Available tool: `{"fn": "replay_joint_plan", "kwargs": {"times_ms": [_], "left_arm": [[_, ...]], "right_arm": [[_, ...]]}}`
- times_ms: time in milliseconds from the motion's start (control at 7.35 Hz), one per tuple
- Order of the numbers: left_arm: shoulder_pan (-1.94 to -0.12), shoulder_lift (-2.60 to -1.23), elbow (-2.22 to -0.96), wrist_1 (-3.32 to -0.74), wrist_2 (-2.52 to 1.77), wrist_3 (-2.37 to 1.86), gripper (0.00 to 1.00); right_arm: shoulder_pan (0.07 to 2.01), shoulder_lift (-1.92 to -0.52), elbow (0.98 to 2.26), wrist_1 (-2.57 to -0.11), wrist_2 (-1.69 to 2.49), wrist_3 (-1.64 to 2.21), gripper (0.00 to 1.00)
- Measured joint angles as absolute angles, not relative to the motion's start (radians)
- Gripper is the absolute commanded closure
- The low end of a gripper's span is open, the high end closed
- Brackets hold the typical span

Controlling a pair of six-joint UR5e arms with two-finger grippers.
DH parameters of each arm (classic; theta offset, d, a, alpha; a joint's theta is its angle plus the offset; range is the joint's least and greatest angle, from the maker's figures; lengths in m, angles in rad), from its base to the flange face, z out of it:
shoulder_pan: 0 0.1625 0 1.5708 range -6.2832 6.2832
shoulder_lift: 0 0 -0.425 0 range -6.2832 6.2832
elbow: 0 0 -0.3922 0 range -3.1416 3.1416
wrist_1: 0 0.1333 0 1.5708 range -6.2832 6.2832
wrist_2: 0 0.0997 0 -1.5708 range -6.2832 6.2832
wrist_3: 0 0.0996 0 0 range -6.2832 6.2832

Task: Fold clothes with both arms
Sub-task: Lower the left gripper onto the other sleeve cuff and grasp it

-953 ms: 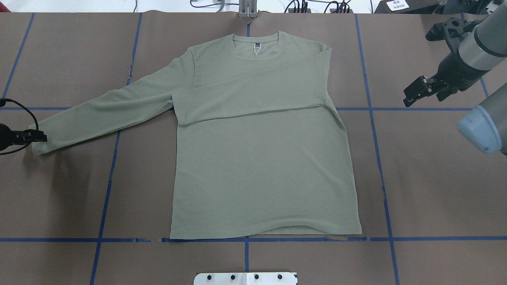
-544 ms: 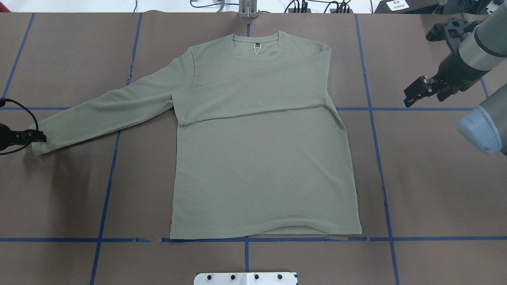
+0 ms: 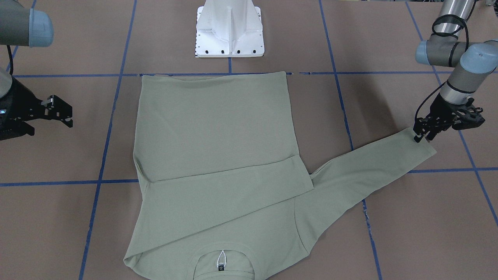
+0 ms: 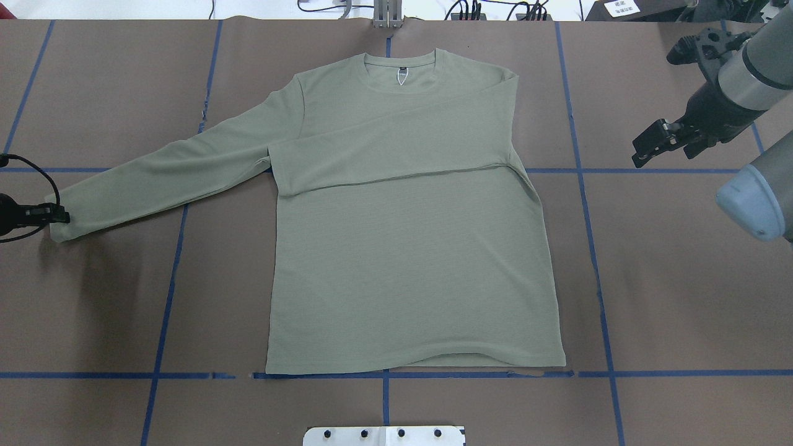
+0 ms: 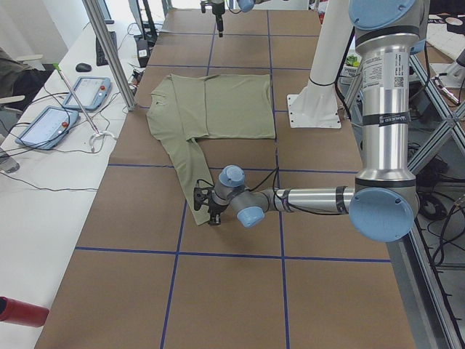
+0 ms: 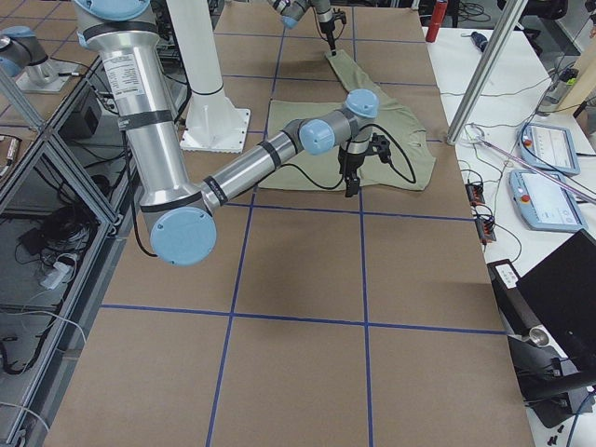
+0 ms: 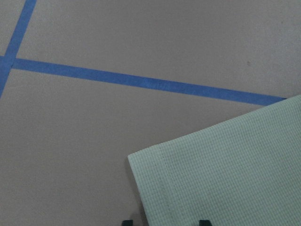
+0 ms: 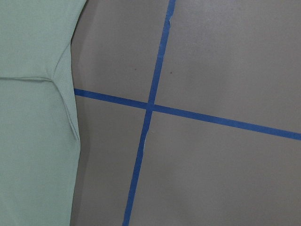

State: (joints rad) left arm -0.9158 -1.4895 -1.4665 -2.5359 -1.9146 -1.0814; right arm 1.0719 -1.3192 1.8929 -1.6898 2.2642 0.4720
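We are finding the neck label [image 3: 221,267] on the shirt [image 4: 409,248] unreadable; the left wrist and front views are showing the left gripper [image 7: 164,222] spread astride the cuff [image 7: 150,174]; the right gripper [image 3: 65,114] is gaping, empty.

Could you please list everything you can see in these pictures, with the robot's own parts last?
shirt: one, pale green, flat mid-table, one sleeve folded across the chest, the other stretched out.
table: one, brown cover, under the shirt.
tape lines: several, blue, a grid on the table.
base: one, white, by the shirt's hem.
tablets: two, blue-rimmed, on the white side bench.
cylinder: one, red, on that bench's near end.
arms: two, silver-grey with light blue caps, left arm and right arm.
left gripper: one, black, open at the outstretched sleeve's cuff.
right gripper: one, black, open, over bare table, apart from the shirt.
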Motion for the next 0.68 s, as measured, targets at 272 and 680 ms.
{"fn": "replay_joint_plan", "kwargs": {"times_ms": [272, 680], "left_arm": [[-0.916, -1.489, -1.467, -2.535, -1.914, -1.082, 0.72], [-0.916, -1.490, -1.471, -2.534, -1.915, -1.092, 1.00]], "right_arm": [[1.074, -1.319, 1.893, -1.690, 2.264, 0.471, 0.00], [1.076, -1.319, 1.894, -1.690, 2.264, 0.472, 0.00]]}}
